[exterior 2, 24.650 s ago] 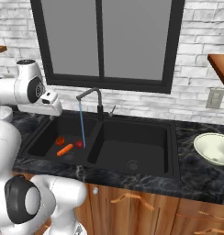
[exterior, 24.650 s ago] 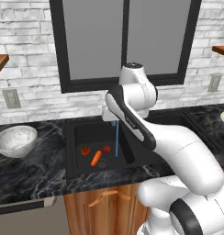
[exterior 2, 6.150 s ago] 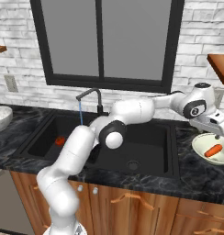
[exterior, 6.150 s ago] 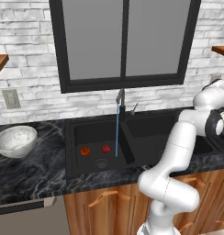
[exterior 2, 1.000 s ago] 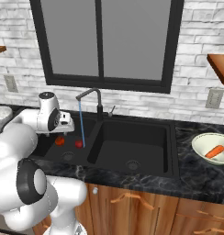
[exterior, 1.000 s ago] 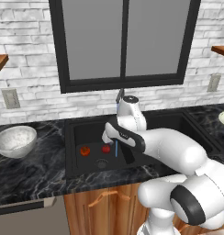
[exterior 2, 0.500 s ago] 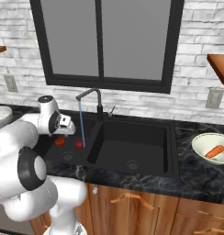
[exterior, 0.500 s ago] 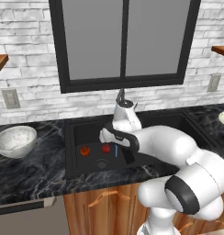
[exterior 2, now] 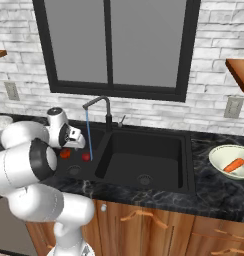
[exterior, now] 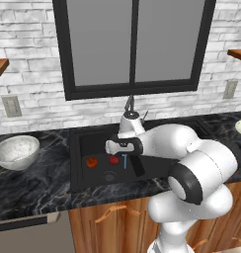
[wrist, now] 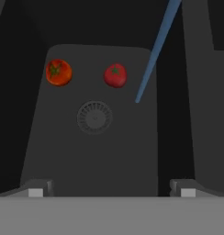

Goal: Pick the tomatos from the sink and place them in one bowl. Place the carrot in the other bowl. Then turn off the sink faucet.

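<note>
Hand view, near to far: the gripper (wrist: 111, 193) has its jaws spread wide and holds nothing — the two finger tips stand at the lower left and lower right of the frame with only bare basin floor between them. Above them lies the round drain (wrist: 94, 117), left of centre. Beyond it sit the two tomatos: the orange-red tomato (wrist: 58, 72) at upper left and the red tomato (wrist: 115, 75) near upper centre, apart from each other and from the drain. The blue water stream (wrist: 155, 50) runs in from the top right and ends just right of the red tomato.

Change over the last second: in both base views the hand has drawn closer over the left basin of the sink (exterior: 75, 148), so the tomatos are now in front of the open jaws.

Status: the carrot (exterior 2: 235, 165) already lies in the pale bowl (exterior 2: 217, 161) at the right edge of the right base view. The mottled bowl (exterior: 16, 151), at the left of the left base view, appears empty. Judged step — descent onto a tomato. The faucet (exterior 2: 100, 107) is running; shut-off remains.
</note>
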Tool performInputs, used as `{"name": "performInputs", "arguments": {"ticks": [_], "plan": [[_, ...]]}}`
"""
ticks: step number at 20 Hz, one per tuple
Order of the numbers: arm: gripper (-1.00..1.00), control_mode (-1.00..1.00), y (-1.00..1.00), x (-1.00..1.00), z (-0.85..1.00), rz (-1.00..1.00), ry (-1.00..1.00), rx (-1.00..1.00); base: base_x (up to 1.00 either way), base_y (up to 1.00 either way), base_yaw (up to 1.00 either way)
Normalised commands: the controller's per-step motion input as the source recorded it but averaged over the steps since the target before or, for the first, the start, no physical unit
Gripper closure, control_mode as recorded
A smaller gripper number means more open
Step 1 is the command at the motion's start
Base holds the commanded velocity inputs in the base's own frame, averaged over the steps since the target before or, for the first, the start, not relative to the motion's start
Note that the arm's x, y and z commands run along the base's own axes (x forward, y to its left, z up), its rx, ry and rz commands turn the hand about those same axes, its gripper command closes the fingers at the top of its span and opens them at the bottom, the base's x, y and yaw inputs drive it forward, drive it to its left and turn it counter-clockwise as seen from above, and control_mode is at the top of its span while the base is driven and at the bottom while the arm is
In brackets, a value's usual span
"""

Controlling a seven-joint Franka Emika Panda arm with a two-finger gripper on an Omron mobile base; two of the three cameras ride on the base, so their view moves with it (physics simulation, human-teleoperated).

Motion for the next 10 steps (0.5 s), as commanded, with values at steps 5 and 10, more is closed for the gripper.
{"name": "performInputs", "arguments": {"ticks": [5, 10], "plan": [[-1.00, -1.00, 0.02, 0.28, -0.21, -0.04, 0.03, 0.00, 0.00, 0.00, 0.00], [-1.00, -1.00, 0.02, 0.20, -0.20, -0.03, 0.02, 0.00, 0.00, 0.00, 0.00]]}}
